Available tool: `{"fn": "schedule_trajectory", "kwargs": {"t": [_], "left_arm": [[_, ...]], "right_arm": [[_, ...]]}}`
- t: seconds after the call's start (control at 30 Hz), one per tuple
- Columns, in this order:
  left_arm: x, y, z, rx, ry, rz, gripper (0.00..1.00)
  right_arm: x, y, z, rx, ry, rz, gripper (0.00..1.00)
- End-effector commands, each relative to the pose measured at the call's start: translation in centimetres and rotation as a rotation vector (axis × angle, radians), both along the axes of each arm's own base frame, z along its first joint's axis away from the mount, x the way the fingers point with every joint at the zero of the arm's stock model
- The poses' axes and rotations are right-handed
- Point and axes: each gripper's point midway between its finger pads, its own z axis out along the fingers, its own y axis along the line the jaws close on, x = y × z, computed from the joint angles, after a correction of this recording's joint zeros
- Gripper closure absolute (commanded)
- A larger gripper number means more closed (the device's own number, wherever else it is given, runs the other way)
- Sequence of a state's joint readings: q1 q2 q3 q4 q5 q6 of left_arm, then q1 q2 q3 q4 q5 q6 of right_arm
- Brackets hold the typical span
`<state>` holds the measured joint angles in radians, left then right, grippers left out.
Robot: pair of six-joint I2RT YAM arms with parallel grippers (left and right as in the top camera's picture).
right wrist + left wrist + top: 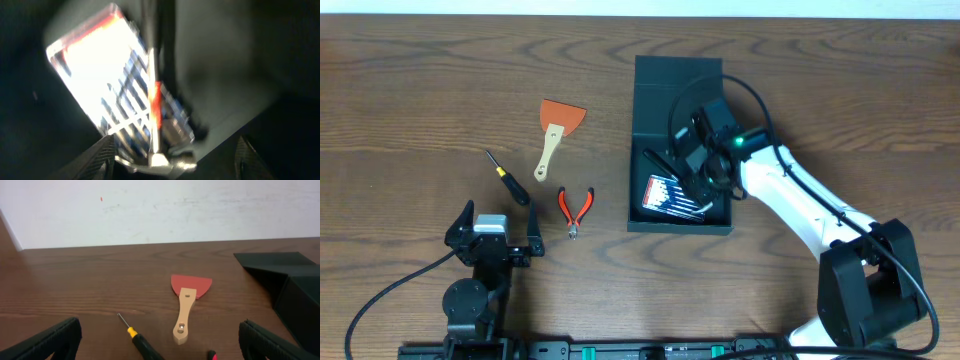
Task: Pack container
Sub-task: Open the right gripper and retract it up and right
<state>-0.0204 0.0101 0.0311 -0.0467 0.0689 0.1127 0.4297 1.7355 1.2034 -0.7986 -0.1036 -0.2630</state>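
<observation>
Dark-brown wooden table [400, 100] seen from above, with a pale wall behind it in the left wrist view. At centre right sits the container [680, 228], its flap lid [677, 85] thrown open toward the far edge. Inside lie a clear case [670, 193] of slim tools and a black-handled tool across it. The right gripper [698, 170] hangs inside the box above the case. Its wrist view is blurred, but the jaws stand apart with nothing clamped between them. The left gripper [498, 225] rests near the front edge, spread to its widest and empty. Well left of the box lie a scraper [558, 130], a screwdriver [508, 177] and pliers [575, 210], all unpacked.

Handling, by judgement: the box looks light and matte, so unlikely to slip. Its thin board walls would flex or dent under a hard pinch. A side wall pinched over its rim gives the firmest hold, and the lid is best taken at its free edge.
</observation>
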Motion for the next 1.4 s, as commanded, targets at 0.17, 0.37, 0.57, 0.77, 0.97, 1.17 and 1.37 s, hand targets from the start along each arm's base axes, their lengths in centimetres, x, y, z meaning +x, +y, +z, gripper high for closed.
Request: {"fn": "schedule_trajectory", "kwargs": {"t": [0.17, 0.37, 0.57, 0.77, 0.97, 1.17, 1.37], "left_arm": [[0.0, -0.1, -1.6, 0.014, 0.036, -0.010, 0.02], [0.0, -0.1, -1.6, 0.014, 0.036, -0.010, 0.02], [0.0, -0.1, -1.6, 0.014, 0.036, -0.010, 0.01], [0.0, -0.1, -1.6, 0.014, 0.036, -0.010, 0.01], [0.0, -0.1, -1.6, 0.014, 0.036, -0.010, 0.02], [0.0, -0.1, -1.6, 0.014, 0.036, -0.010, 0.01], [0.0, -0.1, -1.6, 0.014, 0.036, -0.010, 0.01]], "right_arm": [[6.5, 1.0, 9.2, 0.101, -0.176, -0.279, 0.42], [9.2, -5.3, 13.7, -0.042, -0.319, -0.581, 0.37], [9.4, -11.7, 15.5, -0.109, -0.325, -0.797, 0.09], [8.8, -17.5, 15.5, -0.152, -0.287, -0.925, 0.01], [8.4, -22.2, 15.4, -0.175, -0.280, -1.039, 0.01], [8.0, -23.9, 15.4, -0.184, -0.272, -1.080, 0.01], [8.0, -23.9, 15.4, -0.184, -0.272, -1.079, 0.01]]}}
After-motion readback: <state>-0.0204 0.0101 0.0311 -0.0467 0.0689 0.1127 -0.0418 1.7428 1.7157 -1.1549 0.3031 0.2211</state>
